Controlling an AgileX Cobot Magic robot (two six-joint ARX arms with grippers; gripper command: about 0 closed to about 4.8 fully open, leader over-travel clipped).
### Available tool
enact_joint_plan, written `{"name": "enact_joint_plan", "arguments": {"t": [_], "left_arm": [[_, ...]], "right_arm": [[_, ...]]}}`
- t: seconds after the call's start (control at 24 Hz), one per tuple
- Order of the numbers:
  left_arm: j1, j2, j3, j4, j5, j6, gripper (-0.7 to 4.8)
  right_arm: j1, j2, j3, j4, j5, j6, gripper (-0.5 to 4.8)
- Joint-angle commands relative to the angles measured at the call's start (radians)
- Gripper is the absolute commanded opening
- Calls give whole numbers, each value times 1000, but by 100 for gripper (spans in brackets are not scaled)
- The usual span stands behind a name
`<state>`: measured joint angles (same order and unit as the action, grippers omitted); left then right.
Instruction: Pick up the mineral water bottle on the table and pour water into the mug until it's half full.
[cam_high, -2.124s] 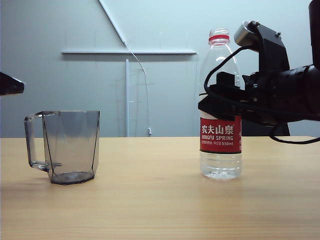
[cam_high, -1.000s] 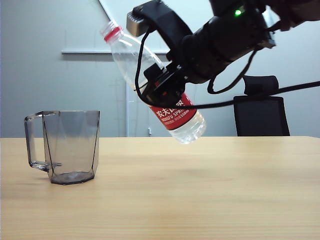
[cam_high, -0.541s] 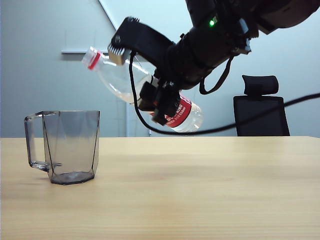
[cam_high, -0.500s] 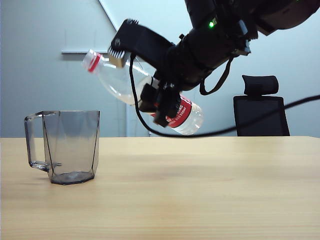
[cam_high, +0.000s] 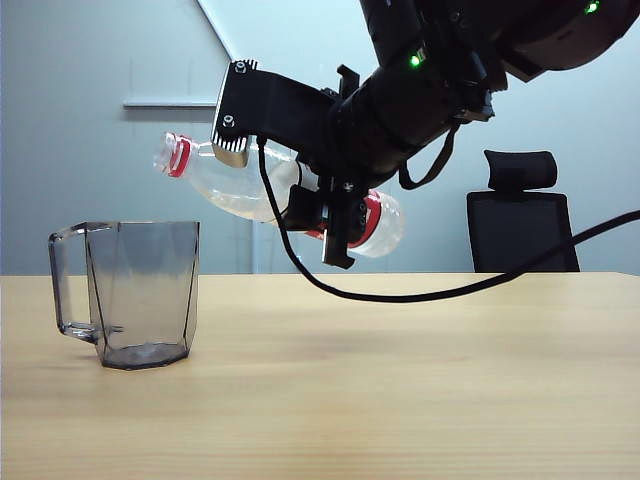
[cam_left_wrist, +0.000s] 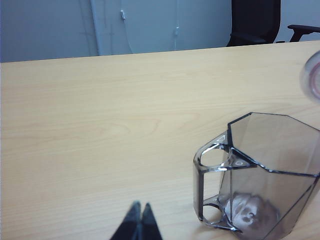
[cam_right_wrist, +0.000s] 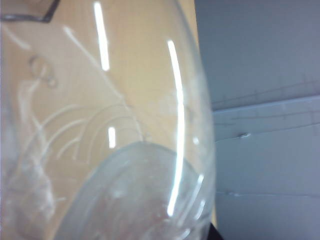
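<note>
In the exterior view, going from left to right, the mug (cam_high: 138, 294) stands upright on the light wood desk (cam_high: 400, 380) at the left of the frame, handle toward the left edge, looking empty. Above and just right of its rim hangs the mineral water bottle (cam_high: 240, 185), tipped nearly level with its red-ringed neck pointing left and slightly up, the mouth above the mug's right side; water lies along the lower side of the bottle's body. The right tool (cam_high: 335, 205) is clamped around the bottle's labelled middle, its dark arm running up to the upper right of the frame, a black cable looping below it toward the right edge. A black office chair (cam_high: 520, 225) sits behind the desk at the right. The left tool does not appear in this view. The left wrist view adds what the exterior cannot: looking down into the mug (cam_left_wrist: 265, 175) at the lower right of the frame, with the bottle's mouth (cam_left_wrist: 312, 80) just entering at the right edge, and the left tool (cam_left_wrist: 139, 225) at the bottom centre, its dark tips pressed together and holding nothing, away from the mug. The right wrist view is filled by the bottle's clear wall (cam_right_wrist: 110, 130) with the desk showing through it; the tool's own fingers are not visible there.
</note>
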<state>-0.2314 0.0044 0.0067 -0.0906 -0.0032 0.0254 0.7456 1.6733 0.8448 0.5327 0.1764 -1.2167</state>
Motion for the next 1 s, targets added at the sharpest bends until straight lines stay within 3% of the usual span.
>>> {"name": "enact_joint_plan", "arguments": {"t": [0.04,1.0], "left_arm": [[0,2,2,10,1,-3,-2],[0,2,2,9,1,-3,-2]], "right_arm": [[2,-3,27,82,6,-49,237],[16,37,71,102,98,-335,237]]}}
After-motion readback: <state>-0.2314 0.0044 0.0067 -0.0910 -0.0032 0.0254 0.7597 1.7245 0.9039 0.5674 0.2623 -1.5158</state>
